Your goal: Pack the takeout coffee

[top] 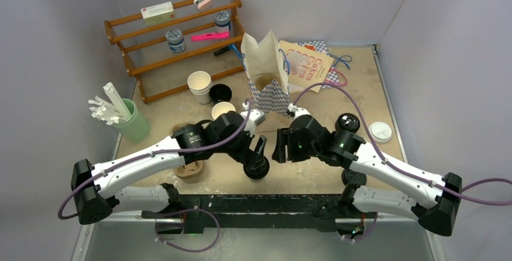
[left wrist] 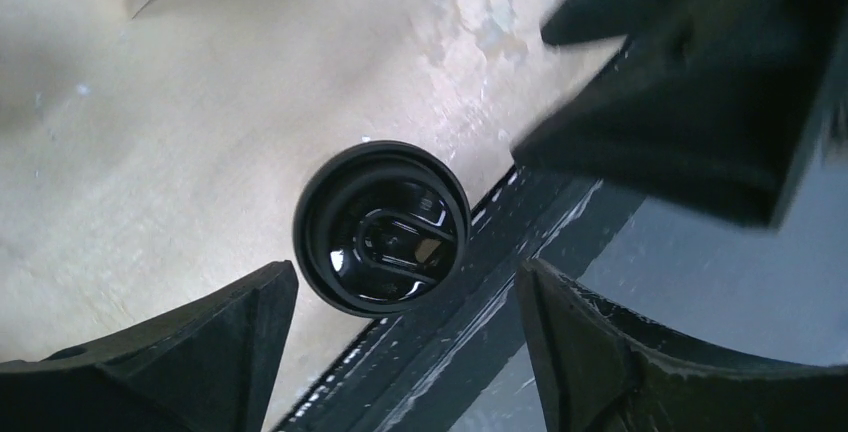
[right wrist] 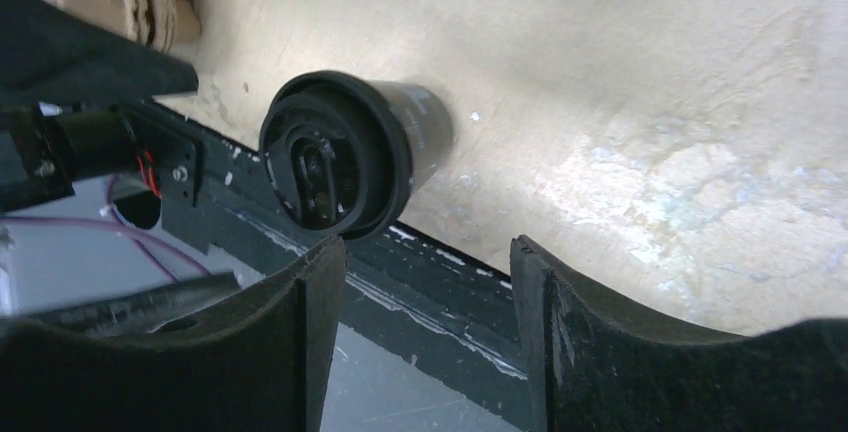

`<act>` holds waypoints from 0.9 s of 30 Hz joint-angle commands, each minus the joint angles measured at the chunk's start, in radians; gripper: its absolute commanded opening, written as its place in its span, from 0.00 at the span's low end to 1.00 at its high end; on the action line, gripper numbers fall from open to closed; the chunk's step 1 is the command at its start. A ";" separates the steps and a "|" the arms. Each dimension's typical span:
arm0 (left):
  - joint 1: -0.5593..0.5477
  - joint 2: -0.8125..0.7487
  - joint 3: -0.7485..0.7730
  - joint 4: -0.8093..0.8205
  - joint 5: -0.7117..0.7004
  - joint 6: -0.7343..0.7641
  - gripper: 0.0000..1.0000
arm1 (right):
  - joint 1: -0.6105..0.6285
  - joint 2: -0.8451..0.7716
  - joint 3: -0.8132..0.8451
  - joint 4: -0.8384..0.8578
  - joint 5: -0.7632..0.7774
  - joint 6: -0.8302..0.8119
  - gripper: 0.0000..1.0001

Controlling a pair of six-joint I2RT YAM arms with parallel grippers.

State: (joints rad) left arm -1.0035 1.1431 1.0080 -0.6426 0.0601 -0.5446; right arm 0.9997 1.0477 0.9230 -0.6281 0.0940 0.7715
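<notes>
Room was basically a little booth: plain pale grey-lilac walls (top: 54, 49) on three sides around a tan table (top: 302, 176). The tabletop looked pretty beat up, with whitish scuffed patches and specks all over it in the wrist views. A black rail (top: 259, 203) ran along the near edge.

The takeout coffee (top: 256, 168) stood upright with its black sip lid on, right at the near edge of the table just beside that rail, between the two arms.

The left gripper (left wrist: 400, 277) hung above it with its fingers spread wide, the lid showing in the gap and nothing touching it. The right gripper (right wrist: 428, 252) was only part open, holding nothing, pointed at the cup from the side and a bit apart from it.

Further back stood an open paper bag (top: 265, 70), and a wooden rack (top: 175, 37) sat against the back-left wall.
</notes>
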 commanded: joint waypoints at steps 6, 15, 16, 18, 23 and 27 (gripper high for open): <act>-0.052 -0.020 -0.031 0.133 0.131 0.461 0.88 | -0.117 -0.030 -0.047 -0.070 -0.092 0.006 0.61; -0.052 0.140 0.062 -0.010 0.178 0.591 0.92 | -0.140 -0.019 -0.019 -0.096 -0.112 -0.024 0.61; -0.052 0.142 0.058 -0.004 0.175 0.587 0.92 | -0.142 -0.021 -0.017 -0.102 -0.110 -0.024 0.61; -0.051 0.149 0.055 0.011 0.149 0.569 0.92 | -0.145 -0.026 -0.014 -0.110 -0.103 -0.025 0.61; -0.052 0.198 0.076 -0.008 0.118 0.516 0.94 | -0.151 -0.030 -0.009 -0.124 -0.096 -0.031 0.61; -0.056 0.199 0.072 0.021 0.125 0.477 0.94 | -0.153 -0.026 -0.010 -0.129 -0.097 -0.034 0.61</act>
State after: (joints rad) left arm -1.0546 1.3430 1.0454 -0.6491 0.1890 -0.0246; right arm 0.8539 1.0271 0.8803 -0.7227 0.0044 0.7578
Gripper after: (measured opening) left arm 0.939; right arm 0.612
